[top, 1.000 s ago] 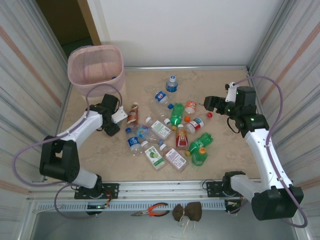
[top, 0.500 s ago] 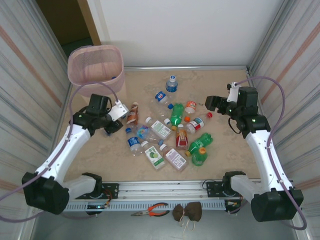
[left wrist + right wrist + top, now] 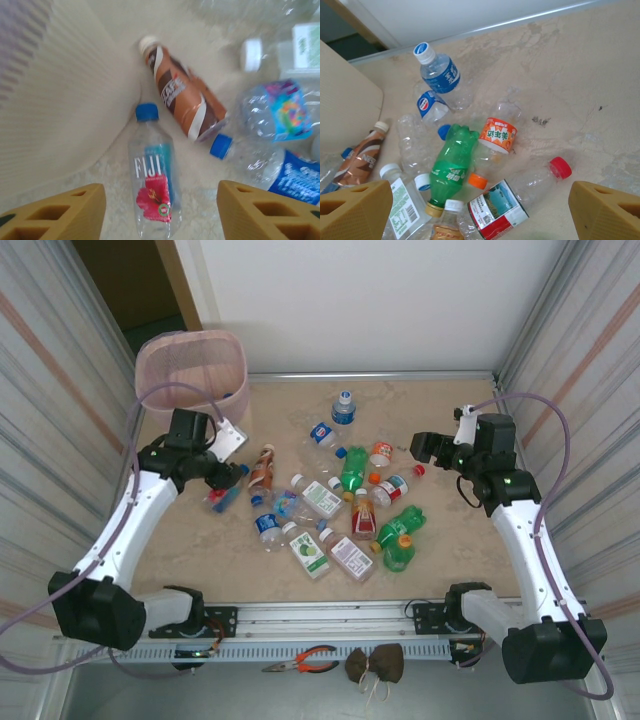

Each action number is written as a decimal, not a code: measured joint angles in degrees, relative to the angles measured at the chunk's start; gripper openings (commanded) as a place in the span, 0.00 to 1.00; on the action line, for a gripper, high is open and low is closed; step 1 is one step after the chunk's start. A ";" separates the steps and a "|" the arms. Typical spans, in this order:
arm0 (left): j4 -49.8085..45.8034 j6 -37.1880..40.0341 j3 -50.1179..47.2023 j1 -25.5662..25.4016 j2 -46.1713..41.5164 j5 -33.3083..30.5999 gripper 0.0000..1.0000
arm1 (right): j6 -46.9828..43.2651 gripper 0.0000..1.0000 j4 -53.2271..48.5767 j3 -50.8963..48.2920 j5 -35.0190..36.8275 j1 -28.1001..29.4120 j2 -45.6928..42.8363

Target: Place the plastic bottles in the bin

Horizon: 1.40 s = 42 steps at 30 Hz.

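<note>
Several plastic bottles (image 3: 350, 502) lie scattered mid-table. The pale pink bin (image 3: 190, 365) stands at the far left corner; its cream wall (image 3: 65, 100) rises beside my left gripper (image 3: 160, 200). That gripper (image 3: 228, 478) hangs open over a clear blue-capped Fiji bottle (image 3: 152, 185) lying on the table between the fingers, with gaps on both sides. A brown bottle (image 3: 182, 95) lies just beyond. My right gripper (image 3: 425, 447) hovers open and empty at the pile's right edge, above a red-capped clear bottle (image 3: 520, 195), a green bottle (image 3: 451, 167) and an orange-labelled bottle (image 3: 498, 134).
Corrugated walls close in both sides of the table. Bare tabletop (image 3: 200, 560) lies at the near left and along the right side (image 3: 455, 540). Pliers (image 3: 312, 660) rest on the front rail below the arms' bases.
My left arm has swung its elbow out to the left and drawn the gripper back toward the bin. Its jaws have widened, and the Fiji bottle now shows beneath them. The right arm is still.
</note>
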 measured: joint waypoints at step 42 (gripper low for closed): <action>1.46 -5.64 -5.53 5.46 22.93 -1.33 0.46 | 0.17 0.90 0.09 -2.64 0.00 -0.31 -2.21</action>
